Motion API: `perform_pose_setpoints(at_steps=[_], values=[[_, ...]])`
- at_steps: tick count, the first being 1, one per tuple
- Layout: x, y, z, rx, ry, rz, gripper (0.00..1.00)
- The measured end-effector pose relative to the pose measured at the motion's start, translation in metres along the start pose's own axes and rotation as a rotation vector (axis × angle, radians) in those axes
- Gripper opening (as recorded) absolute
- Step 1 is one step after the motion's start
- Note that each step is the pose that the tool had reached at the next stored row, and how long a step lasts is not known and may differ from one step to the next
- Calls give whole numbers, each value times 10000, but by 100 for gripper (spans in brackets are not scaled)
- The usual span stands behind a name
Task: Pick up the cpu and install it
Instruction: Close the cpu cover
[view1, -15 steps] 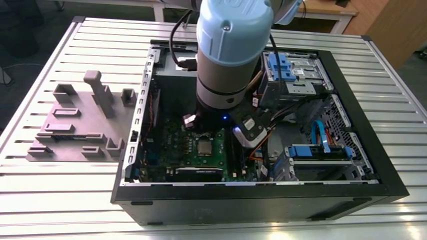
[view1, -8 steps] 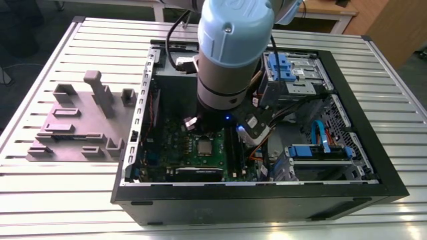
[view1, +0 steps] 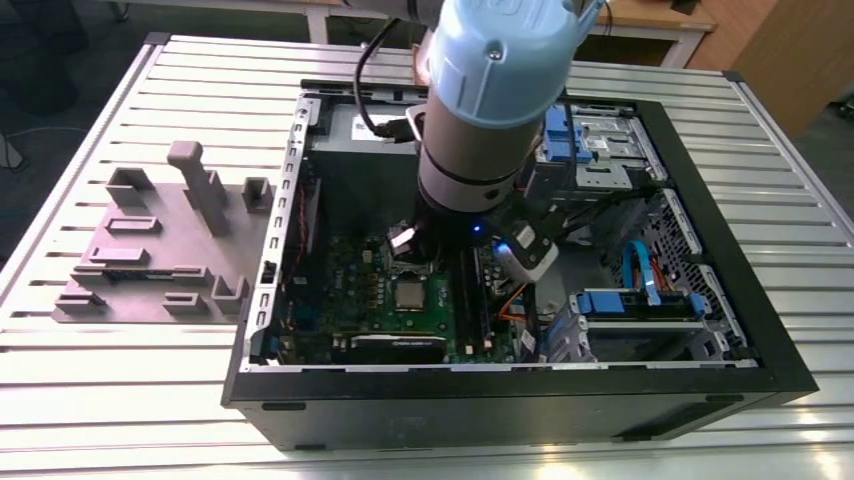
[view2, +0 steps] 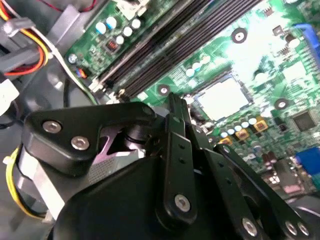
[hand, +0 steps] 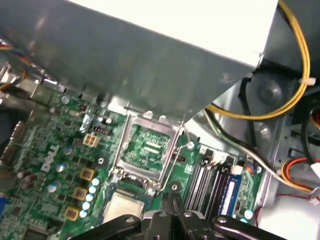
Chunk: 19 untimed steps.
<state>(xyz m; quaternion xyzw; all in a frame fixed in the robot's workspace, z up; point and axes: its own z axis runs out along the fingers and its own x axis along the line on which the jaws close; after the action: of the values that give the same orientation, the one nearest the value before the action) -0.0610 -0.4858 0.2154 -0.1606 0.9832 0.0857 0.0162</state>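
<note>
The cpu (view1: 408, 292) is a small silver square lying flat in its socket on the green motherboard (view1: 360, 310) inside the open computer case. In both wrist views it appears as a pale shiny square (view2: 222, 97) (hand: 122, 206). The silver hinged frame (hand: 145, 147) stands open beside it. My gripper (hand: 172, 200) (view2: 176, 102) hovers just above the board next to the cpu, its black fingers shut together with nothing between them. In the exterior view my arm (view1: 481, 120) reaches down into the case over the socket area.
A large grey metal box (hand: 150, 55) overhangs the board close to the hinged frame. Black memory slots (view2: 180, 45) run beside the socket. Yellow and red cables (hand: 300, 65) hang nearby. Blue drive bays (view1: 641, 300) fill the case's other side. A grey fixture plate (view1: 160, 250) sits on the table.
</note>
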Motion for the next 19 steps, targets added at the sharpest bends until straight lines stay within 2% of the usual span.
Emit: perform_pose_setpoints(at_steps=[3,5,11,12,13,15,16,17,18,19], values=[[-26,59,12,-2,2,-14,11],[-32,71,14,-6,13,-84,11],[-32,71,14,-78,175,-1090,11],[-32,70,15,-148,163,-1172,11],[-32,71,15,-282,119,-1224,11],[-32,71,14,-610,4,-1311,11],[-32,71,14,-790,-62,-1355,11],[-32,71,14,-1103,-169,-1445,11],[-32,70,15,-1188,-191,-1506,11],[-35,69,20,-1218,-192,-1563,11]])
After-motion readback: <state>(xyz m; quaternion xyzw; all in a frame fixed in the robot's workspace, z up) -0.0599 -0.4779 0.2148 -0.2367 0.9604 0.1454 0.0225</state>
